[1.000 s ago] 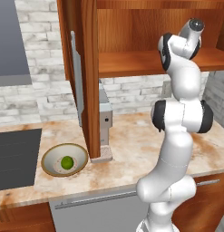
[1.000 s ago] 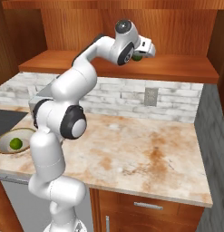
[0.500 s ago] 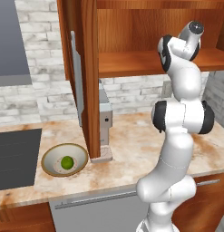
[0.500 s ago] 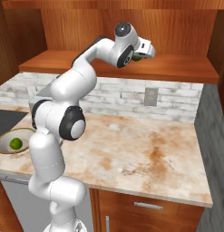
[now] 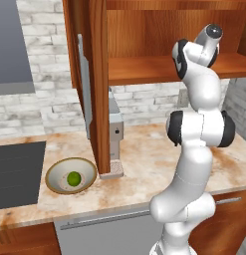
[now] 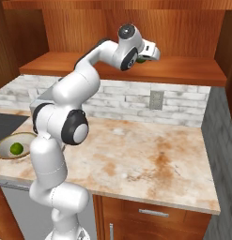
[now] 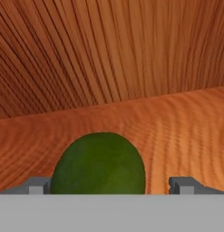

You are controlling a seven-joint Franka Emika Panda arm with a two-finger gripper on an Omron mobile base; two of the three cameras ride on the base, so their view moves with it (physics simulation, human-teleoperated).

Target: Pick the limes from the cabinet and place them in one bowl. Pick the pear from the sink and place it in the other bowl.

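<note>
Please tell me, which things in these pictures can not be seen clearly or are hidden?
- Gripper: in the right base view the hand's body hides the fingers.
- Lime on the shelf: in the hand view the gripper's grey body hides its lower part; in the right base view the hand covers most of it.
- Cream bowl: the right base view's left edge cuts it.

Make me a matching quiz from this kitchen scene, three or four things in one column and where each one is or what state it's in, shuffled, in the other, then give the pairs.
Things:
1. lime
2. second lime
3. gripper
4. cream bowl

Places or states:
A. in the cream bowl
B. on the counter beside the cabinet door
C. on the cabinet shelf, between the fingertips
D. open, fingers either side of a lime

Pairs: 1-C, 2-A, 3-D, 4-B
</note>
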